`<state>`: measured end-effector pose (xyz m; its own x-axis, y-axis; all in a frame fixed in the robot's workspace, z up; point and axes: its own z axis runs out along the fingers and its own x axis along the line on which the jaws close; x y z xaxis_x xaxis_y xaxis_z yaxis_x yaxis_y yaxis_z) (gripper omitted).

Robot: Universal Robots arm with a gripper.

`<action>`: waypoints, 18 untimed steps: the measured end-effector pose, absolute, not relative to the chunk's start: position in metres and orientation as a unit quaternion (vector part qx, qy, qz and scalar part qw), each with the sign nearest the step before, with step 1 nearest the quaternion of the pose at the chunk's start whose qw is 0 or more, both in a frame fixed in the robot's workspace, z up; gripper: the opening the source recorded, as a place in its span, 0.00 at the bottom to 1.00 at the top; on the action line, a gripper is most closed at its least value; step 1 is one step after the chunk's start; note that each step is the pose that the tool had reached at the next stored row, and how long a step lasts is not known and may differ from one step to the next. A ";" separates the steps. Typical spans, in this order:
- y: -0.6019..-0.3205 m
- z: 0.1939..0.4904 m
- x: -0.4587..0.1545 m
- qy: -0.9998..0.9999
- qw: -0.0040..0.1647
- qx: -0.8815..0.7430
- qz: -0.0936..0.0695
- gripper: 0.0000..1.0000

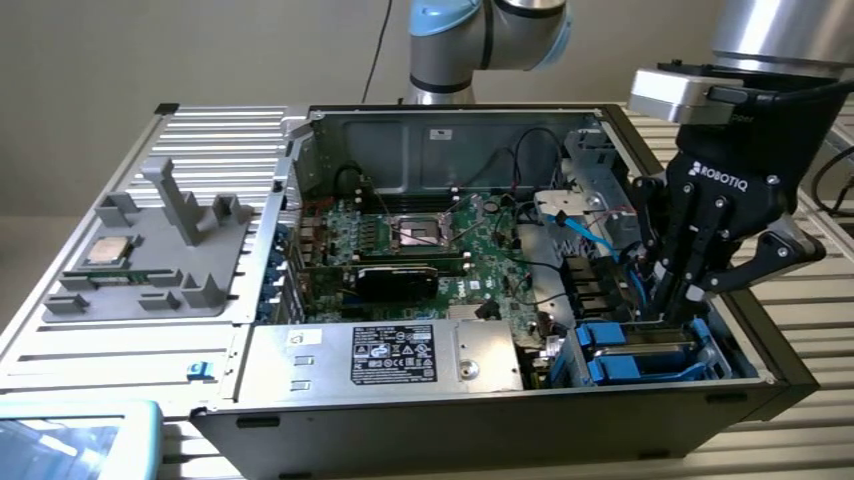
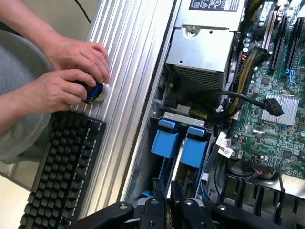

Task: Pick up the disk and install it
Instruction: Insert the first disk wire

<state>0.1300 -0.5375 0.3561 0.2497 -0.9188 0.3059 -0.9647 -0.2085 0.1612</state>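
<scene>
Seating the disk [image 1: 641, 338] looks like the step in hand: it stands on edge inside the drive bay [image 1: 738, 362], gripper [image 1: 667, 300] narrow, apparently pinched on its top edge. Finishing needs a straight push, square to the bay, w/o snagging cables [image 1: 587, 235] beside the bay

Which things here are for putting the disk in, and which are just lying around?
For the job: gripper, blue disk carriers, open computer case.
Lying about: processor chip, grey tray, keyboard.
</scene>
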 end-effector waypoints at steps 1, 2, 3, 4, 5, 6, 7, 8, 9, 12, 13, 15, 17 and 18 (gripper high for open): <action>-0.537 0.356 0.130 -0.609 0.160 0.773 0.071 0.16; -0.537 0.356 0.130 -0.611 0.161 0.772 0.071 0.16; -0.537 0.356 0.130 -0.614 0.161 0.770 0.070 0.16; -0.537 0.356 0.130 -0.618 0.161 0.766 0.070 0.16; -0.537 0.356 0.130 -0.622 0.162 0.763 0.069 0.16; -0.537 0.356 0.130 -0.626 0.162 0.760 0.068 0.16; -0.537 0.356 0.130 -0.627 0.162 0.759 0.068 0.16; -0.537 0.356 0.130 -0.628 0.162 0.758 0.067 0.16; -0.537 0.356 0.130 -0.628 0.162 0.758 0.067 0.16; -0.537 0.356 0.130 -0.628 0.162 0.758 0.067 0.16; -0.537 0.356 0.130 -0.628 0.162 0.758 0.067 0.16; -0.537 0.356 0.130 -0.628 0.162 0.758 0.067 0.16; -0.537 0.356 0.130 -0.628 0.162 0.758 0.067 0.16; -0.537 0.356 0.130 -0.628 0.162 0.758 0.067 0.16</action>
<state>0.1305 -0.5370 0.3561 0.2027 -0.9306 0.3047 -0.9740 -0.1595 0.1610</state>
